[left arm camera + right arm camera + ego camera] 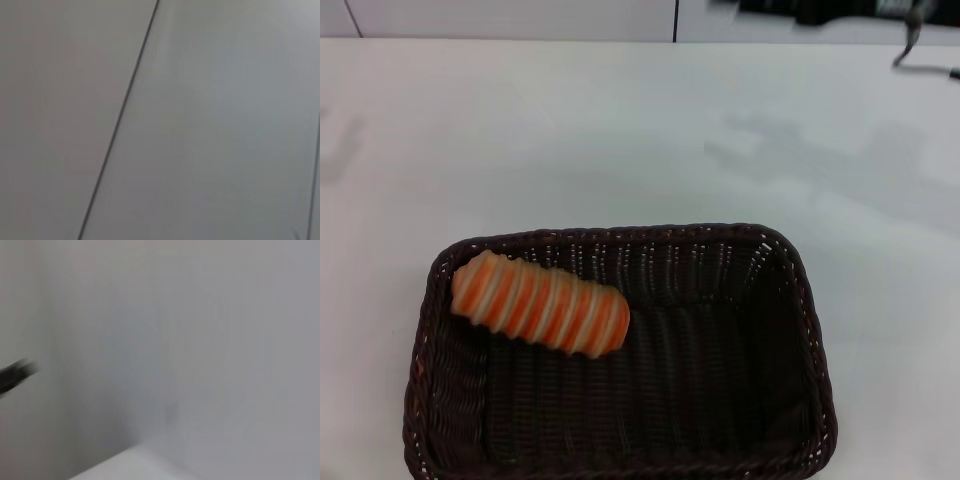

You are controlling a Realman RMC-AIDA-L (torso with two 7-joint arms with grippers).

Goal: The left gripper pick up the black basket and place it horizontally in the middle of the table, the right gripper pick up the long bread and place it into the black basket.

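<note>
On my head view, the long bread point(541, 304), a ridged tan loaf with orange stripes and rounded ends, lies tilted in the left part of the black basket point(800, 300). The basket, a woven rectangular tray with sloped sides, sits at lower centre on the smooth white bench point(620, 130). My wrist views show plain grey surfaces and, at the left edge of the right one, a blurred dark gripper tip. Neither my left tool nor my right tool shows clearly, so I cannot tell their grip.

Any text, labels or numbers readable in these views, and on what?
None: no readable text in any view.
The bread shows only orange stripes.
The basket is plain dark weave.
The table is bare white.
Both wrist views show grey surfaces, the right one also a blurred dark gripper tip.
</note>
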